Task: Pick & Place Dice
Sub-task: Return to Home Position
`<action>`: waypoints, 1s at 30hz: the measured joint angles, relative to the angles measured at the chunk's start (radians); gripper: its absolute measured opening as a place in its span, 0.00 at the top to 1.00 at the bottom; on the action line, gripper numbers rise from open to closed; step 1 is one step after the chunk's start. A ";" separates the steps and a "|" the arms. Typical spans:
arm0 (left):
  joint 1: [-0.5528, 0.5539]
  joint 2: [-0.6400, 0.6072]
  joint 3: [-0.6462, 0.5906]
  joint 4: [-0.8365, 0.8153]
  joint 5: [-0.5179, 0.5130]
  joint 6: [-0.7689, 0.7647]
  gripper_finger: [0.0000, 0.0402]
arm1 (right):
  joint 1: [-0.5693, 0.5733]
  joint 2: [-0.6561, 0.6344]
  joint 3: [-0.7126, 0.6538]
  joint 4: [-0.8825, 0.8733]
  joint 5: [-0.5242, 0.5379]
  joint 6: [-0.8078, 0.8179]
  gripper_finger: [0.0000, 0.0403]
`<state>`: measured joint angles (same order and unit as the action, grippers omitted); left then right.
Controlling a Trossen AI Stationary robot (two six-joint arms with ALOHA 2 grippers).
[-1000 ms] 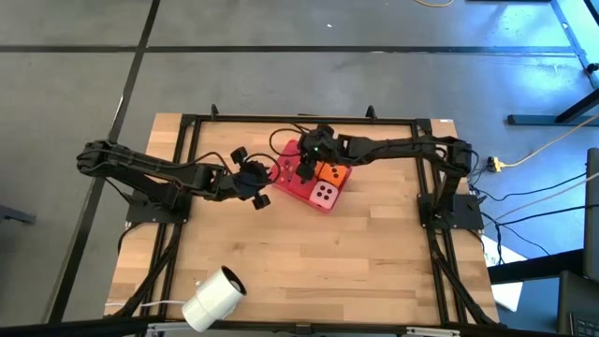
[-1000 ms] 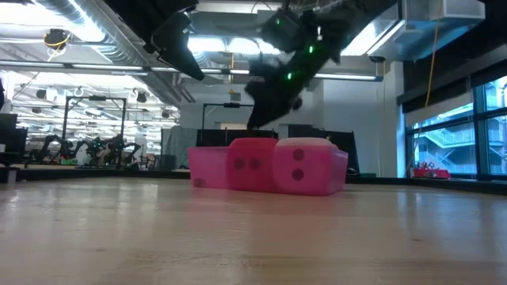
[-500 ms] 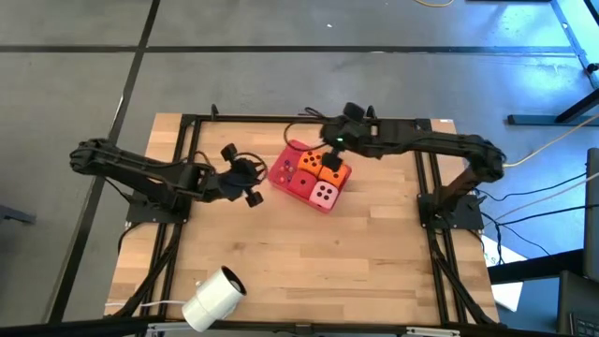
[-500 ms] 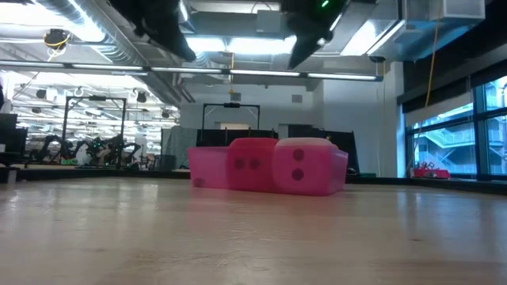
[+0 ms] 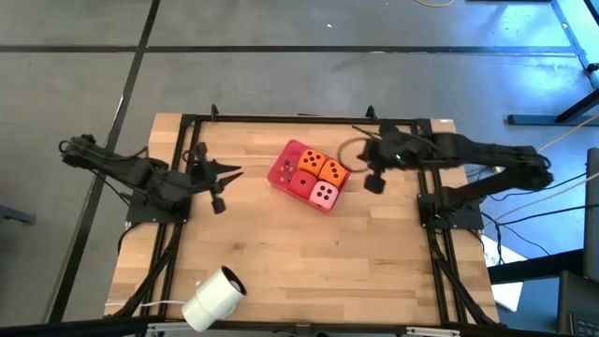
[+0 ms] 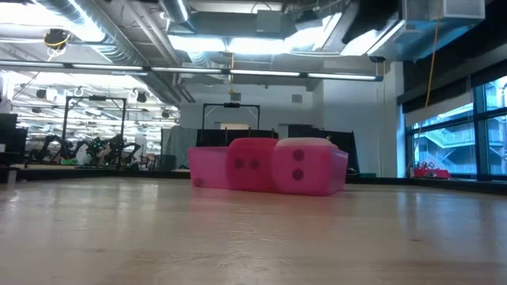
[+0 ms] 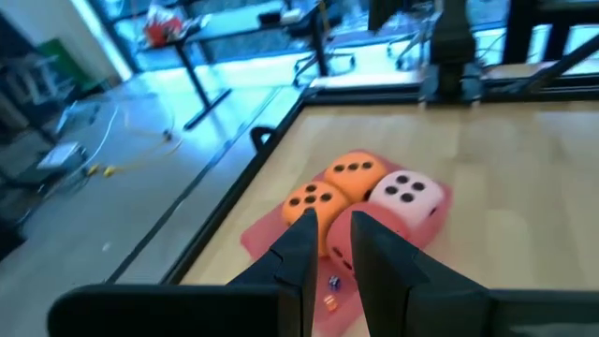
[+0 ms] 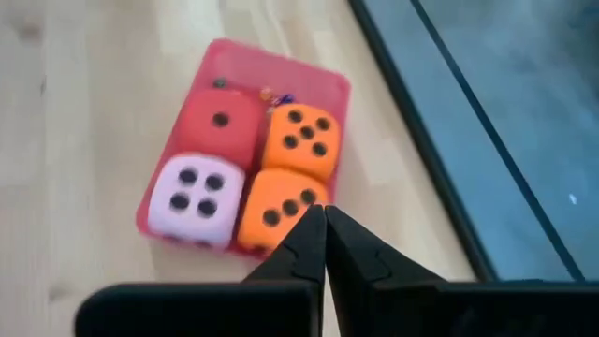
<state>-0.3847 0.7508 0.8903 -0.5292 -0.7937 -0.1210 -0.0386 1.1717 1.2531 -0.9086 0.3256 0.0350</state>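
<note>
A flat red tray (image 5: 279, 172) holding tiny coloured beads (image 8: 273, 95) lies on the wooden table (image 5: 309, 262) between the left gripper (image 5: 230, 172) and the right gripper (image 5: 365, 154), while a white cylinder (image 5: 213, 296) rests at the table's edge, well apart from the left gripper

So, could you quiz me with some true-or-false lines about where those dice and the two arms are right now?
1. The red tray holds two orange dice, a red die and a pink die. True.
2. The pink die shows six pips on top. False: it shows four.
3. The right tool grips an orange die. False: it is shut on nothing, off to one side of the tray.
4. The left tool is on the tray's other side, clear of it. True.
</note>
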 joint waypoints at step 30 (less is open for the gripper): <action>-0.079 -0.232 -0.002 -0.041 0.015 0.196 0.85 | 0.016 -0.994 -0.755 0.532 -0.398 -0.043 0.98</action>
<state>-0.4633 0.5183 0.8883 -0.5704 -0.7785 0.0746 -0.0223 0.1776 0.4985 -0.3761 -0.0721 -0.0078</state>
